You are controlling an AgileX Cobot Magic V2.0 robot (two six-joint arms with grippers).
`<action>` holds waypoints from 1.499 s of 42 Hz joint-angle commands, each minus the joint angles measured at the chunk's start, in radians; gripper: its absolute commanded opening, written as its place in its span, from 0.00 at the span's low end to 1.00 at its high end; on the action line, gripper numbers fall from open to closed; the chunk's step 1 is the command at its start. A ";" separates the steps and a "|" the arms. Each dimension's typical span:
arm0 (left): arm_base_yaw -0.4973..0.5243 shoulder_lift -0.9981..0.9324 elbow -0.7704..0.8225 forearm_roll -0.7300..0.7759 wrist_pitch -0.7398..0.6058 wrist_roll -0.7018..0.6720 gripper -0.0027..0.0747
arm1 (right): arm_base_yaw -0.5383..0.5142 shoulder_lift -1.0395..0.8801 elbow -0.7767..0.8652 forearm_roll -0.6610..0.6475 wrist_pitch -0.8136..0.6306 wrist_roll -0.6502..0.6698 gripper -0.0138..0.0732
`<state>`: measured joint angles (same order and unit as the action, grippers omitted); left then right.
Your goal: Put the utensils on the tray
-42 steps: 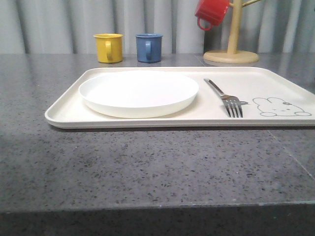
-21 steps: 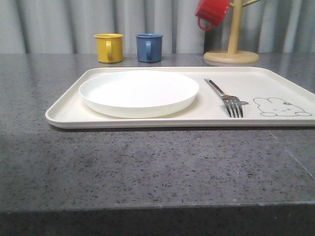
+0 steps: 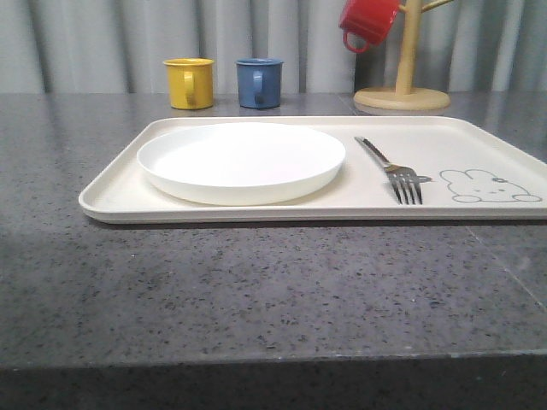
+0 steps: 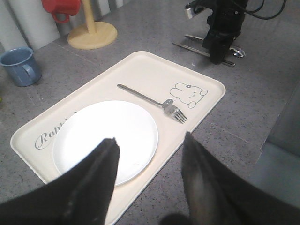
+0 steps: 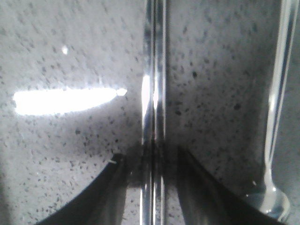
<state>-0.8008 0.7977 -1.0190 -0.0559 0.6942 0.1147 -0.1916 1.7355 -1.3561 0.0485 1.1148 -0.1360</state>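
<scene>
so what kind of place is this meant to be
Probably a mock kitchen or dining counter: a speckled grey stone-look worktop, a cream rectangular tray holding a round white plate and silver fork, and a wooden mug tree.

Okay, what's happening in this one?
A two-arm robot is setting utensils on a cream tray. The plate and fork already lie on it. Off the tray, on the table, the right gripper is down over the chopsticks, fingers on either side of them, not visibly closed. The spoon lies beside them. The left gripper hangs open above the tray, holding nothing.
</scene>
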 commanded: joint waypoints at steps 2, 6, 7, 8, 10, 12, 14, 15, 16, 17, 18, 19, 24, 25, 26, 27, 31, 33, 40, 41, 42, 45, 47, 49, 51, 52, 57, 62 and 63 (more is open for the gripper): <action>-0.008 0.000 -0.025 -0.004 -0.078 -0.012 0.44 | -0.006 -0.013 -0.021 0.017 -0.019 -0.012 0.48; -0.008 0.000 -0.025 -0.004 -0.078 -0.012 0.44 | -0.006 -0.009 -0.021 0.017 -0.016 -0.012 0.37; -0.008 0.000 -0.025 -0.004 -0.078 -0.012 0.44 | -0.006 -0.009 -0.021 0.017 -0.016 -0.012 0.34; -0.008 0.000 -0.025 -0.004 -0.078 -0.012 0.44 | -0.006 -0.009 -0.021 0.017 -0.016 -0.012 0.31; -0.008 0.000 -0.025 -0.004 -0.078 -0.012 0.44 | -0.006 -0.009 -0.022 0.017 -0.016 -0.012 0.26; -0.008 0.000 -0.025 -0.004 -0.078 -0.012 0.44 | -0.006 -0.009 -0.022 0.017 -0.016 -0.012 0.22; -0.008 0.000 -0.025 -0.004 -0.078 -0.012 0.44 | -0.006 -0.009 -0.028 0.018 -0.010 -0.012 0.23; -0.008 0.000 -0.025 -0.004 -0.078 -0.012 0.44 | -0.006 -0.009 -0.033 0.022 -0.004 -0.012 0.23; -0.008 0.000 -0.025 -0.004 -0.078 -0.012 0.44 | -0.006 -0.009 -0.039 0.031 0.009 -0.012 0.23; -0.008 0.000 -0.025 -0.004 -0.078 -0.012 0.44 | -0.006 -0.013 -0.047 0.042 0.022 -0.012 0.23; -0.008 0.000 -0.025 -0.004 -0.078 -0.012 0.44 | -0.004 -0.017 -0.058 0.058 0.034 -0.012 0.23; -0.008 0.000 -0.025 -0.004 -0.078 -0.012 0.44 | 0.001 -0.022 -0.067 0.071 0.048 -0.012 0.23; -0.008 0.000 -0.025 -0.004 -0.078 -0.012 0.44 | 0.051 -0.058 -0.118 0.106 0.109 -0.014 0.23; -0.008 0.000 -0.025 -0.004 -0.078 -0.012 0.44 | 0.069 -0.063 -0.128 0.111 0.125 -0.014 0.23; -0.008 0.000 -0.025 -0.004 -0.078 -0.012 0.44 | 0.083 -0.067 -0.138 0.115 0.137 -0.014 0.23; -0.008 0.000 -0.025 -0.004 -0.078 -0.012 0.44 | 0.102 -0.069 -0.152 0.123 0.149 -0.014 0.23; -0.008 0.000 -0.025 -0.004 -0.078 -0.012 0.44 | 0.161 -0.070 -0.167 0.164 0.162 -0.010 0.23; -0.008 0.000 -0.025 -0.004 -0.078 -0.012 0.44 | 0.187 -0.065 -0.167 0.196 0.155 0.009 0.23; -0.008 0.000 -0.025 -0.004 -0.078 -0.012 0.44 | 0.266 -0.041 -0.167 0.249 0.114 0.078 0.23; -0.008 0.000 -0.025 -0.004 -0.078 -0.012 0.44 | 0.275 -0.036 -0.167 0.249 0.108 0.088 0.23; -0.008 0.000 -0.025 -0.004 -0.078 -0.012 0.44 | 0.282 -0.028 -0.167 0.249 0.104 0.098 0.23; -0.008 0.000 -0.025 -0.004 -0.078 -0.012 0.44 | 0.300 -0.007 -0.167 0.249 0.087 0.136 0.23; -0.008 0.000 -0.025 -0.004 -0.078 -0.012 0.44 | 0.310 0.006 -0.167 0.249 0.076 0.162 0.23; -0.008 0.000 -0.025 -0.004 -0.078 -0.012 0.44 | 0.317 0.020 -0.167 0.249 0.071 0.178 0.23; -0.008 0.000 -0.025 -0.004 -0.078 -0.012 0.44 | 0.327 0.033 -0.167 0.249 0.067 0.185 0.23; -0.008 0.000 -0.025 -0.004 -0.078 -0.012 0.44 | 0.331 0.038 -0.167 0.249 0.066 0.190 0.23; -0.008 0.000 -0.025 -0.004 -0.078 -0.012 0.44 | 0.344 0.053 -0.167 0.249 0.064 0.214 0.29; -0.008 0.000 -0.025 -0.004 -0.078 -0.012 0.44 | 0.351 0.052 -0.167 0.249 0.052 0.213 0.48; -0.008 0.000 -0.025 -0.004 -0.078 -0.012 0.44 | 0.351 0.051 -0.167 0.249 0.049 0.212 0.52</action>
<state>-0.8008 0.7977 -1.0190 -0.0552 0.6942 0.1147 0.1545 1.8295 -1.4958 0.2802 1.1826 0.0737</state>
